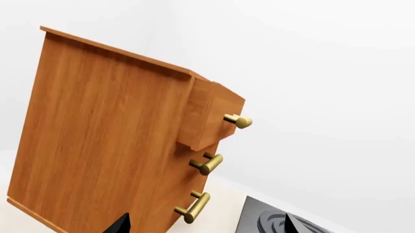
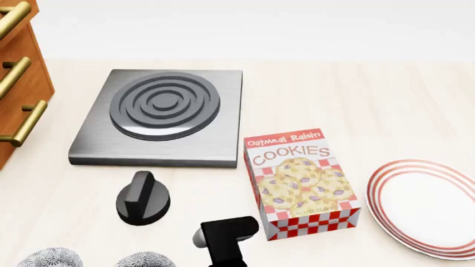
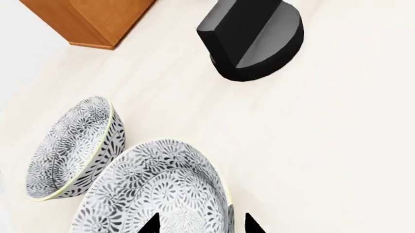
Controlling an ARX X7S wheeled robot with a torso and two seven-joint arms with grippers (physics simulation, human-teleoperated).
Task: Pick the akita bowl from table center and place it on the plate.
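Two speckled grey-black bowls sit at the near edge of the head view. The akita bowl (image 2: 144,260) is the one nearer the middle, and its twin (image 2: 48,258) lies further left. In the right wrist view my right gripper (image 3: 201,225) is open, its two dark fingertips straddling the rim of the akita bowl (image 3: 162,194), with the twin bowl (image 3: 71,145) just beyond. The plate (image 2: 430,206), white with red rings, lies at the right edge. My left gripper (image 1: 206,227) is open and holds nothing, facing a wooden drawer cabinet (image 1: 110,145).
A cookie box (image 2: 301,183) stands between the bowls and the plate. A black knob (image 2: 142,197) sits just behind the bowls, and a grey stove burner (image 2: 163,114) lies further back. The drawer cabinet (image 2: 19,83) is at the far left. Part of my right arm (image 2: 226,242) shows.
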